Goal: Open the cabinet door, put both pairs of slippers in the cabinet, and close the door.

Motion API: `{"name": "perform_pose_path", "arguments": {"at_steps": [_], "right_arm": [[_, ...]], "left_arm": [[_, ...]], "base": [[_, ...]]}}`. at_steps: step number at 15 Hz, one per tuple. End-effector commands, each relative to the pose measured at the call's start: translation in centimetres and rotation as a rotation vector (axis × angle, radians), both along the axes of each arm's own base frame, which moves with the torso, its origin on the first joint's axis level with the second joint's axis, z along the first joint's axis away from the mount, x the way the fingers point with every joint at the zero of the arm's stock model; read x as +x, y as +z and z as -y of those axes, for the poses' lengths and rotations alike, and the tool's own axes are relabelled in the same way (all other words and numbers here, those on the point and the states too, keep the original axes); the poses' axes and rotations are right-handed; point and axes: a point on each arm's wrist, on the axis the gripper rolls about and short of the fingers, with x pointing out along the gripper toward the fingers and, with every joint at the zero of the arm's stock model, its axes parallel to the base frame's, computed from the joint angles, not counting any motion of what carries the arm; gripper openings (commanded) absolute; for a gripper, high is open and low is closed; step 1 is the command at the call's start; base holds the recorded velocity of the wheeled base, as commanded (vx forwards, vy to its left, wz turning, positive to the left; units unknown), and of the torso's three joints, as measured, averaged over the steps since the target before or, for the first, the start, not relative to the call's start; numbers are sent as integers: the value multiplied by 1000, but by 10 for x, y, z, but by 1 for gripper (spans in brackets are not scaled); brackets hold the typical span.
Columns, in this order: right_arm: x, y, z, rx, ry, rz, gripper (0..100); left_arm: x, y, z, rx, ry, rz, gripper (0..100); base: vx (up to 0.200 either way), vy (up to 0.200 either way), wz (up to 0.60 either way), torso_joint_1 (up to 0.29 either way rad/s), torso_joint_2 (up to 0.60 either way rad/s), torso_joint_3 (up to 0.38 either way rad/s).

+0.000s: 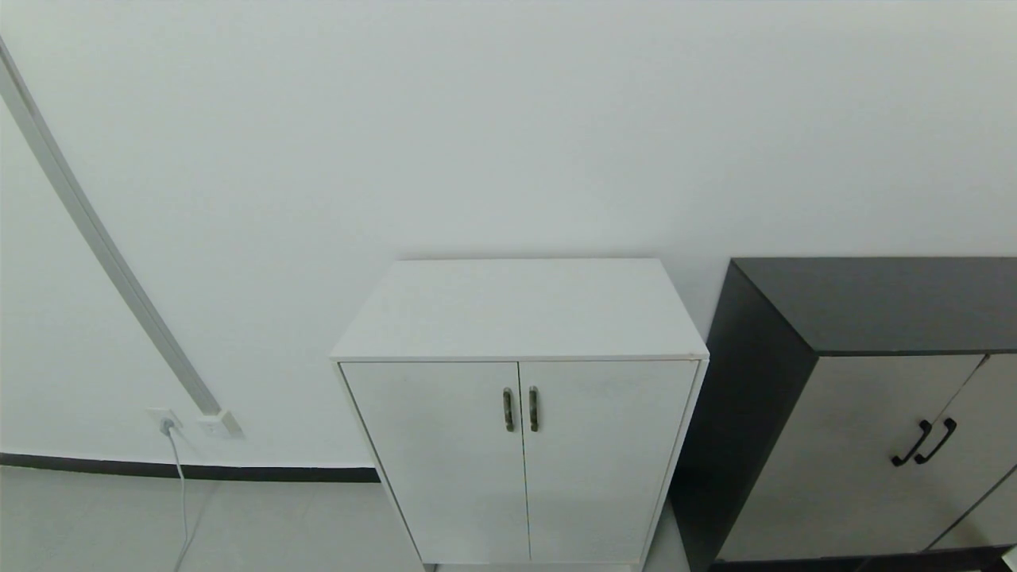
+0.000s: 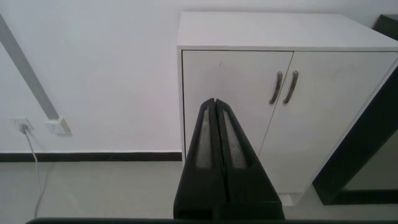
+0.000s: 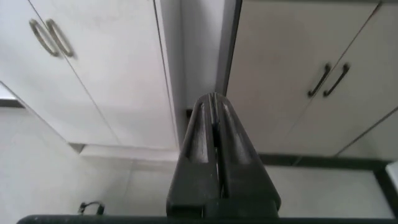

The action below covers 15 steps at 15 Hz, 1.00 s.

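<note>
A white two-door cabinet (image 1: 520, 413) stands against the wall with both doors closed. Its two grey handles (image 1: 520, 409) meet at the centre seam; they also appear as handles (image 2: 283, 87) and handles (image 3: 51, 37) in the wrist views. My left gripper (image 2: 214, 102) is shut, with nothing in it, and hangs in front of the cabinet's left door, some way off. My right gripper (image 3: 212, 98) is shut and empty too, held before the gap between the white cabinet and the dark one.
A dark cabinet (image 1: 858, 413) with light doors and black handles (image 1: 924, 442) stands right beside the white one. On the left wall are a socket with a plugged-in cable (image 1: 165, 421) and a slanted grey conduit (image 1: 95, 238). Bare floor lies in front.
</note>
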Motion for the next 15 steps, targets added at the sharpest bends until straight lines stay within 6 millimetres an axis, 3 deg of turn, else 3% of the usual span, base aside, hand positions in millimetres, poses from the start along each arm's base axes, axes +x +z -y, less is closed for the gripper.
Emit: {"name": "perform_pose_path", "arguments": {"at_steps": [1, 6, 12, 15], "right_arm": [[-4, 0, 2, -13, 21, 49, 0], [-7, 0, 2, 14, 18, 117, 0], [-9, -6, -2, 40, 294, 48, 0], [-8, -6, -2, 70, 121, 48, 0]], "left_arm": [[0, 0, 0, -2, 0, 0, 0], [0, 0, 0, 0, 0, 0, 0], [0, 0, 0, -2, -1, 0, 0], [0, 0, 0, 0, -1, 0, 0]], "base": [[0, 0, 0, 0, 0, 0], [0, 0, 0, 0, 0, 0], [0, 0, 0, 0, 0, 0], [0, 0, 0, 0, 0, 0]]}}
